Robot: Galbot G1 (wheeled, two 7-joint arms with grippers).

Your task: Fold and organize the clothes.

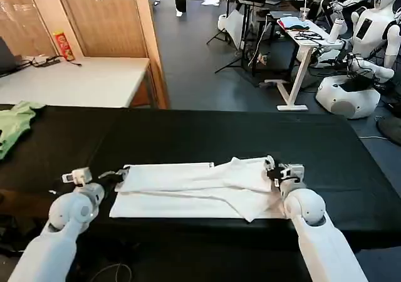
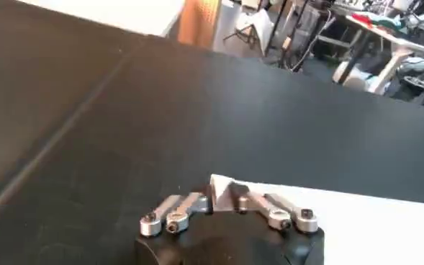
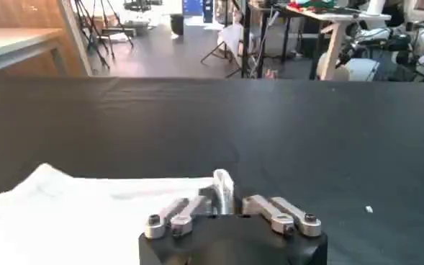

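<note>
In the head view the whole layout is seen: the white T-shirt (image 1: 200, 188) is spread as a long, flattened band across the near part of the black tabletop (image 1: 207, 138), with the left gripper (image 1: 119, 176) placed at its left end and the right gripper (image 1: 274, 171) at its right end. A light green garment (image 1: 14, 124) is seen at the far left edge of the tabletop, well apart from the T-shirt.

What cannot be made out from the head view is supplied by the wrist views. In the left wrist view the left gripper (image 2: 224, 196) is shown closed on a small raised corner of the T-shirt (image 2: 355, 216), the white cloth being pinched into a peak between the fingers while the rest lies flat on the black tabletop (image 2: 197, 108). In the right wrist view the right gripper (image 3: 223, 193) is likewise shown clamped on the T-shirt (image 3: 75, 216), a narrow upright fold of white fabric being held between the fingers; the cloth is spread out to one side of it and bare tabletop (image 3: 269, 122) lies beyond.

The T-shirt is seen as plain white. In the head view it is layered, its far long edge fairly straight. Soft creases and a raised ridge are gathered toward the right end, and a pointed flap is seen at the near edge near the right arm. No print can be made out on the upper surface.
</note>
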